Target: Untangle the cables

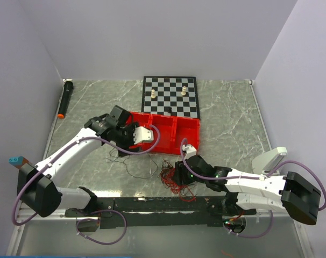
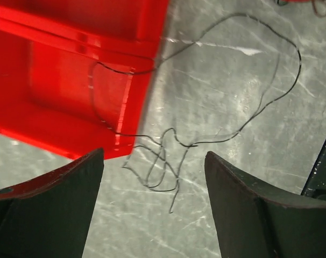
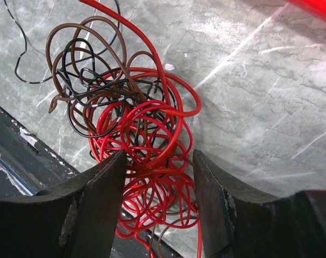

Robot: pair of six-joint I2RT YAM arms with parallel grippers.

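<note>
Along the near side of the red bin [image 1: 180,130], I see my left gripper [image 2: 154,161] gaping above a black wire [image 2: 299,62] crossing its wall, my right gripper [image 3: 158,161] parted astride the cables [image 3: 147,123].

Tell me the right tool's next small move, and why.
Probably close the right tool on the red loops between its fingers and lift slightly: it stands open astride the cables, where red, brown and black strands cross. The left tool is open above a lone black wire.
</note>
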